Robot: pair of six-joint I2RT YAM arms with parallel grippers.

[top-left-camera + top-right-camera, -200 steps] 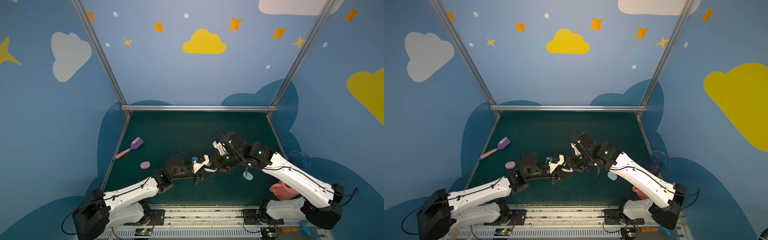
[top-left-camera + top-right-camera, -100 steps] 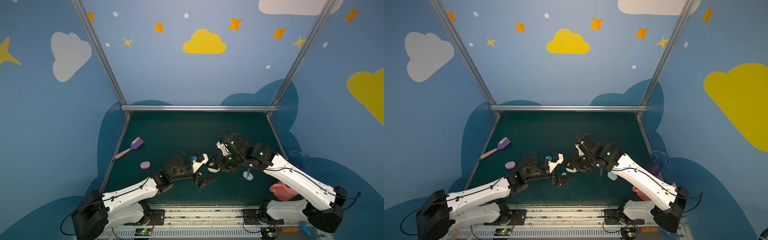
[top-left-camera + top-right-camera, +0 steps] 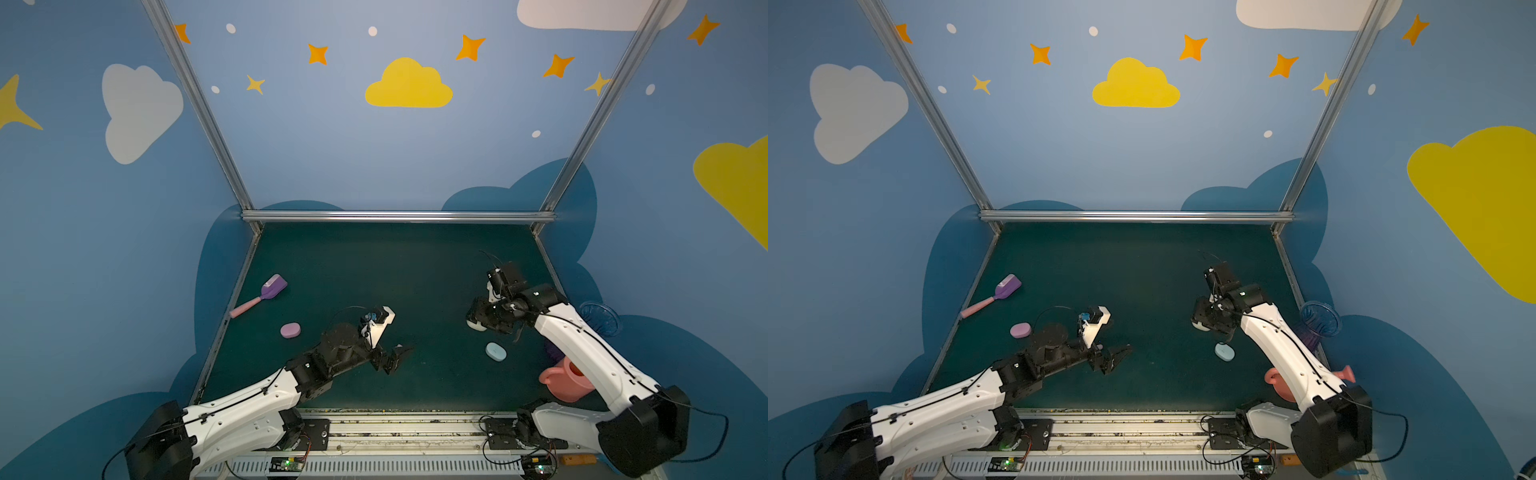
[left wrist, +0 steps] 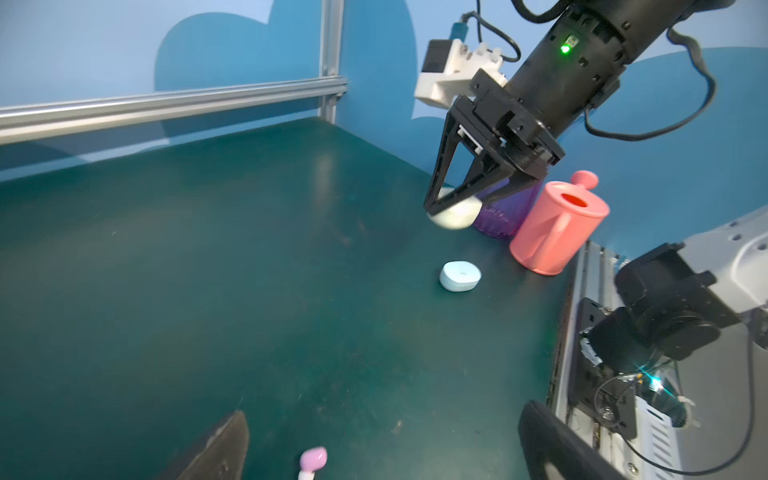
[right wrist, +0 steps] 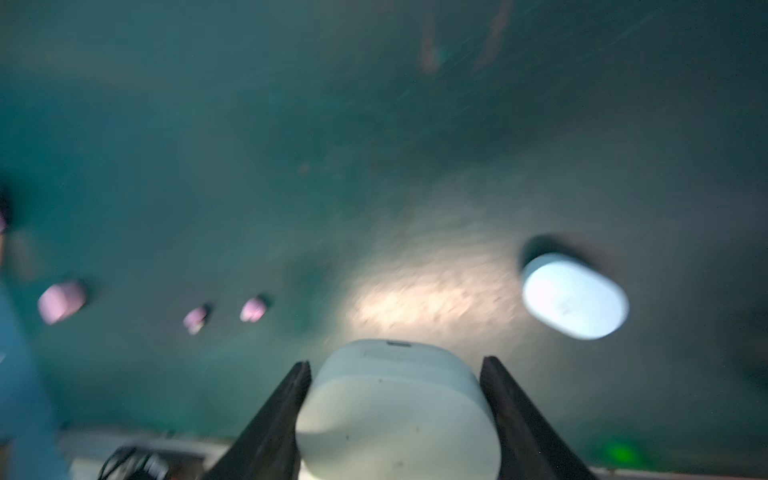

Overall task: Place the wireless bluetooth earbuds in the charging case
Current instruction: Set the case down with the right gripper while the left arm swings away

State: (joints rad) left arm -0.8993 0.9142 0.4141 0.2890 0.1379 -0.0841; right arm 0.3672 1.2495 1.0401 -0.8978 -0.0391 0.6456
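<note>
A whitish-mint charging case is clamped between the jaws of my right gripper, which hangs above the mat at the right in both top views. The case's lid looks closed. Two pink earbuds lie on the mat, blurred. One pink earbud lies just ahead of my left gripper, which is open and empty, low over the mat's front middle. A pale blue case lies closed below the right gripper.
A lilac case lies at the left, and a purple scoop with a pink handle lies behind it. A pink watering can and a purple cup stand at the right edge. The front rail borders the mat.
The left gripper has opened wide and drawn back. The right gripper has carried the whitish case away to the right, so the two grippers no longer meet in the middle.
</note>
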